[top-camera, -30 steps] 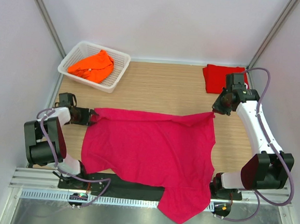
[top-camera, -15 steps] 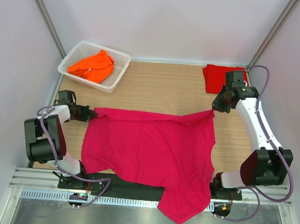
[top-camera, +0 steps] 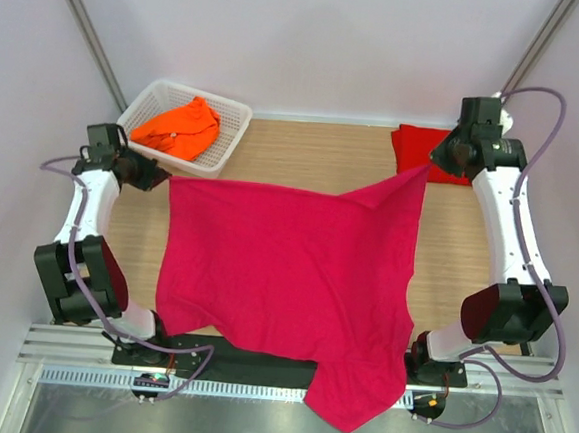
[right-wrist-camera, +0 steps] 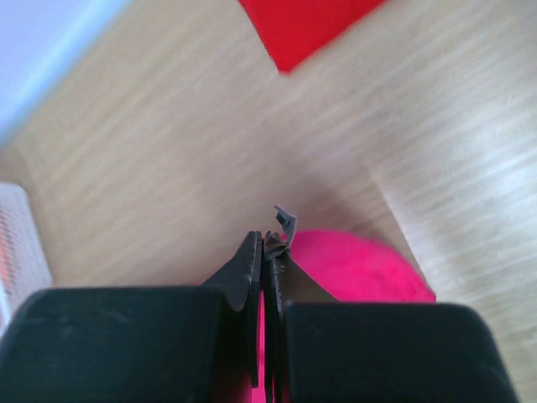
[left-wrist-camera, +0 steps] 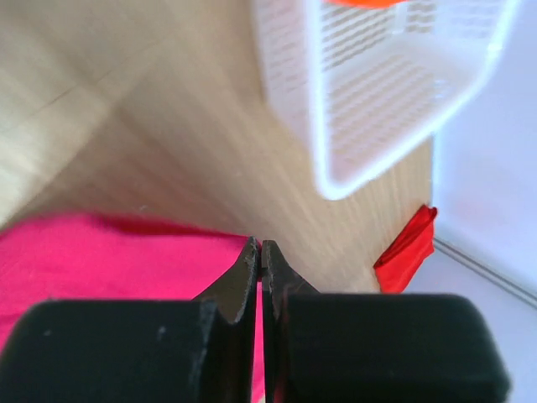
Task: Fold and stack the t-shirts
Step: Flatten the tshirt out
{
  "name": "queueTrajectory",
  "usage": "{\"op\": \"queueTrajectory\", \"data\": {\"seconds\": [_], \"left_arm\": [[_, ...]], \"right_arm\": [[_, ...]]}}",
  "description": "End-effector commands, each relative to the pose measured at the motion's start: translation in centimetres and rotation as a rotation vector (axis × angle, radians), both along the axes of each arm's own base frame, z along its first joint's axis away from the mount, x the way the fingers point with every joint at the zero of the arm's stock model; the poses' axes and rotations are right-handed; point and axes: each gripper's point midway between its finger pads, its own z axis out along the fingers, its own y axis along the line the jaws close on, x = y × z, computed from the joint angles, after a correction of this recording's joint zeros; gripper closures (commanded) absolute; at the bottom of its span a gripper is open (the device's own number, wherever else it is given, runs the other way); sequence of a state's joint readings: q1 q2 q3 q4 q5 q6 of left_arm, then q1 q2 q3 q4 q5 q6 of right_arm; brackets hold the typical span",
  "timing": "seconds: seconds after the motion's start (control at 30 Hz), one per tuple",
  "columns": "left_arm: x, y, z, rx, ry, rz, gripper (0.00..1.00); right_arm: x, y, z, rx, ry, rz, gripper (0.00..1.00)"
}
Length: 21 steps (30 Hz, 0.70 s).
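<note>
The left hand [top-camera: 160,178] and right hand [top-camera: 434,168] each pinch shut on a far corner of the pink shirt [top-camera: 285,276], which is spread between them over the desk [top-camera: 305,153]. The red shirt [top-camera: 415,146] lies just beyond the right hand. The orange shirt [top-camera: 181,128] sits in the basket [top-camera: 230,142] near the left hand.

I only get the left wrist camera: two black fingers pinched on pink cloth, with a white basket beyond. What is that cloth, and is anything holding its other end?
Observer: It's a pink t-shirt spread over the table. The right claw is shut on its far right corner.
Operator: And the red scrap off to the right?
Observer: That's a red t-shirt, lying flat at the table's far right corner.
Operator: Is anything in the basket?
Observer: Yes, an orange t-shirt, bunched up inside the basket.
</note>
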State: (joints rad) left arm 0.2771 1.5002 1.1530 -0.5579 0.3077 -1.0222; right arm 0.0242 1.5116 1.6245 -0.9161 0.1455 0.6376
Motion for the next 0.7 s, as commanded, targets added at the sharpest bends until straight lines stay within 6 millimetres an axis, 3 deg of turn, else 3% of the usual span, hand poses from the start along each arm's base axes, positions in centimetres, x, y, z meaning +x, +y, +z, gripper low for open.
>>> {"op": "queueTrajectory", "data": {"seconds": [0.0,0.1,0.23,0.33,0.47,0.67], "left_arm": [[0.9,1.6,5.3,0.150,-0.113,-0.063,1.00],[1.7,1.9,8.5,0.212,-0.185,-0.106,1.00],[1.5,2.0,11.8,0.282,-0.255,-0.153,1.00],[0.7,1.2,15.2,0.296,-0.341,-0.169,1.00],[-1.3,0.6,20.6,0.328,-0.458,-0.144,1.00],[-4.1,-0.5,28.4,0.364,-0.591,-0.082,1.00]], "right_arm": [[1.9,-3.7,8.4,-0.056,-0.241,-0.155,0.99],[2.2,-5.3,13.4,-0.052,-0.384,-0.215,0.99],[0.9,-5.2,19.9,-0.037,-0.555,-0.218,0.99],[-0.4,-4.6,22.5,-0.016,-0.618,-0.195,0.99],[-4.2,-4.4,27.7,-0.026,-0.758,-0.178,0.99],[-9.5,-3.8,32.9,-0.043,-0.903,-0.145,0.99]]}}
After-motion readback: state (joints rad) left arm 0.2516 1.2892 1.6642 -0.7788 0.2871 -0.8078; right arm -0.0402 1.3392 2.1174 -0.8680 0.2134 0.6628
